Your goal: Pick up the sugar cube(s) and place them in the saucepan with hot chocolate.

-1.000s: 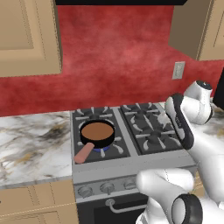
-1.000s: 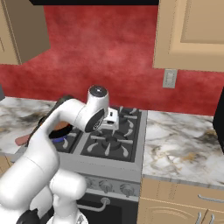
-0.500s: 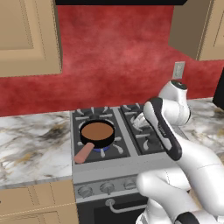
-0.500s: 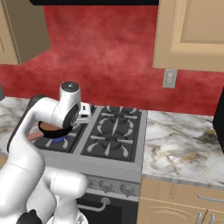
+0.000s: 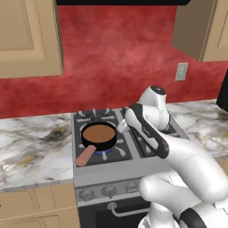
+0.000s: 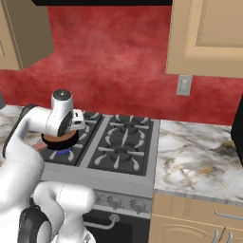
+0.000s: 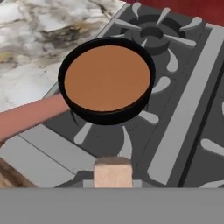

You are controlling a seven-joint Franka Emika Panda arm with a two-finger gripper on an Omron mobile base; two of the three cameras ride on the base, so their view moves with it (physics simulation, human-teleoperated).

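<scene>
The saucepan with hot chocolate (image 5: 99,134) is a small black pan of brown liquid on the front left burner, its pink handle (image 5: 84,156) pointing to the stove's front left. My gripper (image 5: 120,127) hovers just right of the pan's rim and is shut on a pale tan sugar cube (image 7: 113,172). In the hand view the cube sits at the bottom edge, with the saucepan (image 7: 107,79) below and ahead of it, off to one side. In the right base view my hand (image 6: 78,123) covers part of the saucepan (image 6: 60,139).
The dark gas stove (image 6: 124,144) has several burners with grey grates. Marble counter (image 5: 31,147) lies to its left and marble counter (image 6: 199,159) to its right. A wall outlet (image 5: 181,71) is on the red backsplash, and wooden cabinets hang above.
The arm has swung left across the stove, from the right burners to just beside the saucepan, carrying the cube. The pan has not moved.
</scene>
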